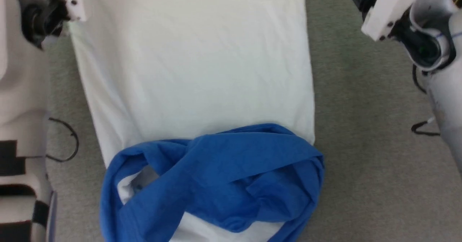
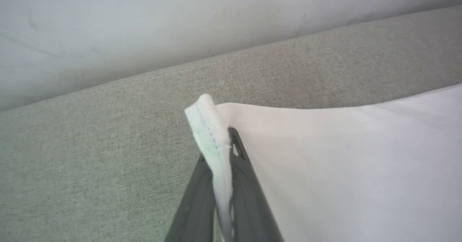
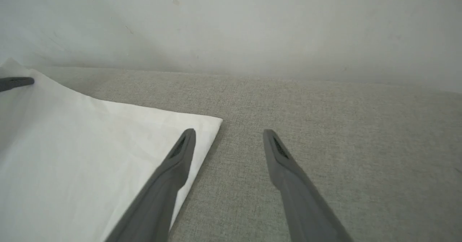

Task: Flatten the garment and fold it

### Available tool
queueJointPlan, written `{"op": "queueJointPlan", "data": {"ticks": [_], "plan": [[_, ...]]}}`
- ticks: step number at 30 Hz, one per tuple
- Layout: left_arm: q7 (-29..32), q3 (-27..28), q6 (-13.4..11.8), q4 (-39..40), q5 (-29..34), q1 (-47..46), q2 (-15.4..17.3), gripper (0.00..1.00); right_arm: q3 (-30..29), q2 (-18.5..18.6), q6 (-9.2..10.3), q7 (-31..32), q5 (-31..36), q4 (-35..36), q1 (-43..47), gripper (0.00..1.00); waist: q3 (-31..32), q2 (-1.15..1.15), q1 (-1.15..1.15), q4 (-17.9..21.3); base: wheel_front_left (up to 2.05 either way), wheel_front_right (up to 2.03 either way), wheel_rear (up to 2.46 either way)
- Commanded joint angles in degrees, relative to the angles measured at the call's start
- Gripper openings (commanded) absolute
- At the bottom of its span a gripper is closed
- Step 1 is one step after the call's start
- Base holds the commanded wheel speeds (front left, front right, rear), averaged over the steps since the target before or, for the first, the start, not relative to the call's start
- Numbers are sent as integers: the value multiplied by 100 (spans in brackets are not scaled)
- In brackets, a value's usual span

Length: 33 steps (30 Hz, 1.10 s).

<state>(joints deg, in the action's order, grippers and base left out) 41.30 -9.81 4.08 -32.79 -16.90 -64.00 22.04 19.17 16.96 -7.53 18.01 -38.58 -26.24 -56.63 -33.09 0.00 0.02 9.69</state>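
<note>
The garment (image 1: 195,65) lies on a grey-green upholstered surface (image 1: 361,162), its white body stretched toward the far side. Its bright blue sleeves (image 1: 223,180) are bunched in a heap at the near end. In the left wrist view my left gripper (image 2: 220,151) is shut on the stitched white hem corner (image 2: 207,126) and holds it a little off the surface. My right gripper (image 3: 229,133) stands open at the other hem corner (image 3: 202,126). One finger is over the white cloth and the other over bare upholstery. It holds nothing.
A white wall (image 3: 231,21) rises just beyond the far edge of the upholstery, past a stitched seam (image 2: 144,81). My pale arms show at the upper left (image 1: 43,14) and upper right (image 1: 397,18) of the head view. Black cable loops (image 1: 66,141) hang at either side.
</note>
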Motion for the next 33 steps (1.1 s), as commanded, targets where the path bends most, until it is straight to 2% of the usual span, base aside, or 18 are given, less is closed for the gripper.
{"op": "queueJointPlan", "data": {"ticks": [1,4,8,12,16,17,18,19,22,24,33], "plan": [[-221,-40,55,-28,-31,-207,-161,0,146,61,4,263,-98,-346,-305,100,-189,0,-2,-505,0,0,0],[-553,-112,113,-142,-121,-368,-410,0,342,100,4,663,-199,-973,-749,100,-261,0,-2,-746,0,0,0],[-832,-262,190,-337,-177,-538,-624,0,446,85,4,840,-275,-1687,-1204,100,-365,0,-2,-1001,0,0,0],[-1008,-403,248,-502,-229,-681,-744,0,618,43,4,1111,-361,-2258,-1479,100,-435,0,-2,-1157,0,0,0],[-1139,-537,290,-658,-297,-750,-787,0,856,-16,4,1740,-534,-2739,-1521,100,-421,0,-2,-1227,0,0,0],[-1154,-577,300,-689,-317,-763,-784,0,932,-18,4,1924,-563,-2823,-1518,49,-418,0,-2,-1232,0,0,0],[-1176,-608,306,-718,-338,-773,-779,0,1001,-24,4,2101,-596,-2892,-1504,31,-411,0,-2,-1234,0,0,0],[-1197,-638,312,-744,-362,-781,-772,0,1052,-24,4,2237,-627,-2950,-1491,0,-405,0,-2,-1232,0,0,0],[-1258,-724,325,-826,-440,-796,-750,0,1156,-9,4,2419,-721,-3004,-1469,0,-383,0,-2,-1231,0,0,0],[-1355,-778,330,-860,-478,-814,-722,0,1181,44,4,2204,-753,-2889,-1510,0,-361,0,-2,-1221,0,0,0],[-2631,-788,314,-980,-373,-928,-424,0,1044,415,4,-254,-543,-2385,-1908,0,132,0,-2,-1079,0,0,0]]}}
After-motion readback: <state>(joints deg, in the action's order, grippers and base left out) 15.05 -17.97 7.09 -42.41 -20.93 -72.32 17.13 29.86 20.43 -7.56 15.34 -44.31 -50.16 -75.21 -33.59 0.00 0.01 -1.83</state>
